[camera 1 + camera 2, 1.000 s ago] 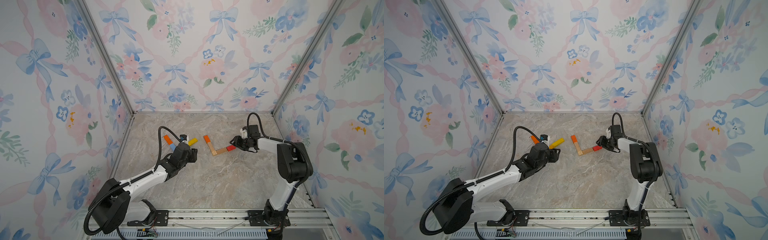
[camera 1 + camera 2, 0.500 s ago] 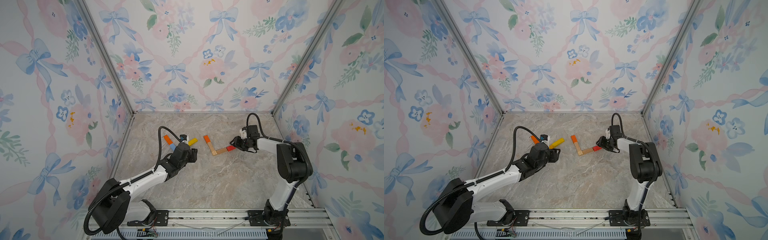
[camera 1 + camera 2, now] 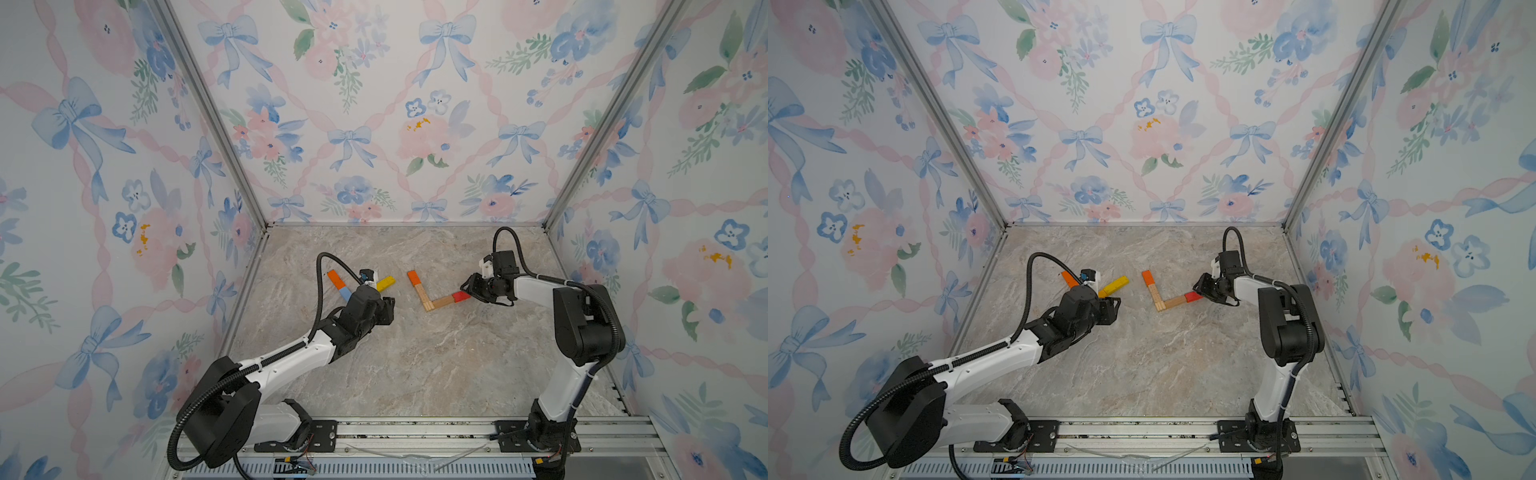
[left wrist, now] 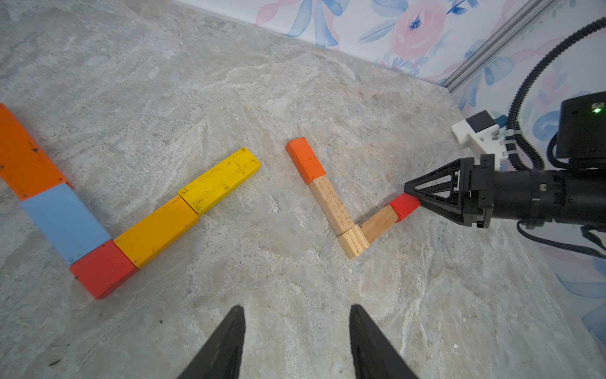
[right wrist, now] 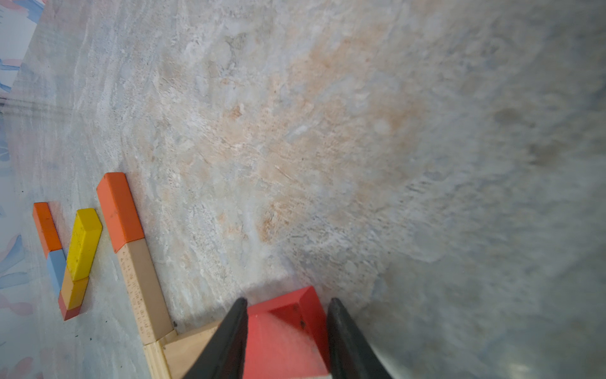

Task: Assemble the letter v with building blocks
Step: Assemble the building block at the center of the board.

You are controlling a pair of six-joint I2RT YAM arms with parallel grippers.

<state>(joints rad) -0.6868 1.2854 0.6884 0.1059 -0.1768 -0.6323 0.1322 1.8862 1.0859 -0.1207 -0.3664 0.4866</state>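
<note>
In both top views almost nothing has moved over the last second. The one change is at my right gripper (image 3: 466, 289), whose jaws have drawn in on the short red block (image 3: 460, 296). That block lies flat mid-table, at the outer end of the second V (image 3: 419, 291). I take this as a grip to straighten or seat that arm's tip, so the letter looks close to done. My left gripper (image 3: 389, 306) hangs just beside the five-block V (image 3: 336, 279).

The left wrist view shows my left gripper (image 4: 296, 310) spread apart with only bare tabletop (image 4: 295, 98) between its fingers. From here I count ten building blocks, five in each V:
- Orange: two
- Red: two
- Light blue: one
- Yellow: one
- Amber: one
- Plain wood: three

I see no loose block.

In the right wrist view my fingers (image 5: 236, 328) press both sides of the short red block (image 5: 288, 331), clamped on it while it touches the wooden block beside it.
</note>
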